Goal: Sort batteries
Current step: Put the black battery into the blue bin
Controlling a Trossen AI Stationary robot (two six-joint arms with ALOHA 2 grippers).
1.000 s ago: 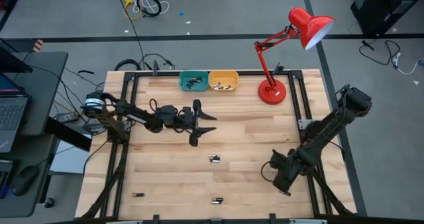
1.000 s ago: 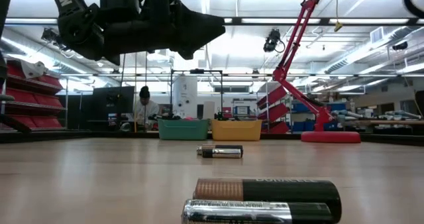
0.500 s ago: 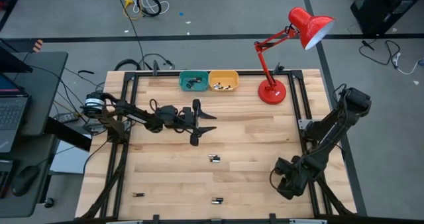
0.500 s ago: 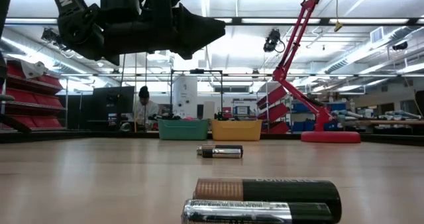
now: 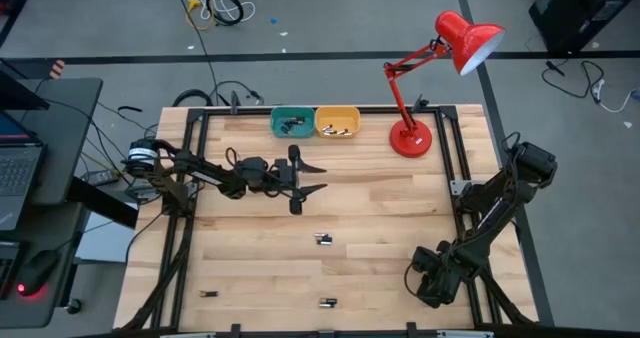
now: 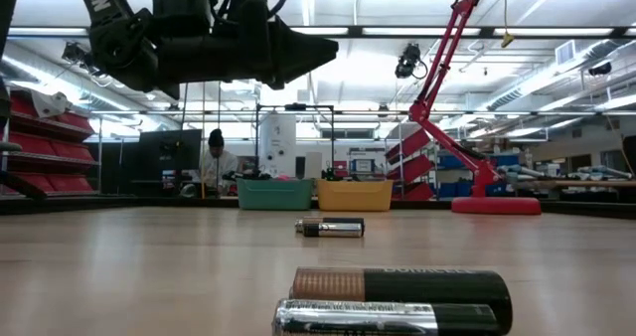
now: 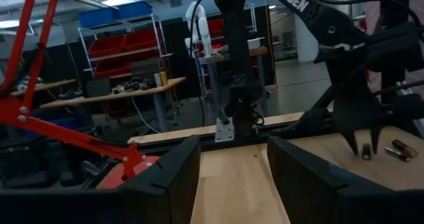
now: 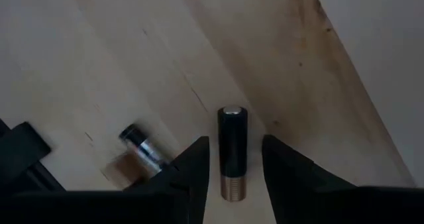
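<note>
High view, right gripper point(image 5: 428, 286): hanging low over the right near part of the tabletop point(image 5: 380, 213), hiding whatever is lying under it.
High view, left gripper point(image 5: 318, 179): waiting with fingers spread, well apart from the loose batteries point(image 5: 323, 239).
High view, bins: the teal bin point(image 5: 291, 122) and the yellow bin point(image 5: 337, 122) are sitting far beyond the right fingers, much nearer the left arm.
Low view, left gripper point(image 6: 303, 50): hovering high, holding nothing; two batteries are lying flat below and on the near side of it.
Left wrist view, left gripper point(image 7: 233, 144): fingers standing apart with only bare tabletop showing between them.
Left wrist view, right arm: reaching down far ahead, with two small batteries point(image 7: 364, 148) lying at its tip.
Right wrist view, target battery point(image 8: 231, 150): lying between the two fingers point(image 8: 192, 168), its long axis running parallel to them, copper end toward the wrist.
Right wrist view, right gripper point(image 8: 235, 140): fingers parted, straddling the battery with a gap showing on each side, not yet squeezing.
Right wrist view, neighbour: a second battery point(image 8: 141, 144) is lying outside one finger, angled, clear of the gap.
Judgement: the right arm is the nearer one, and closing straight across the battery's width looks like the next move.
</note>
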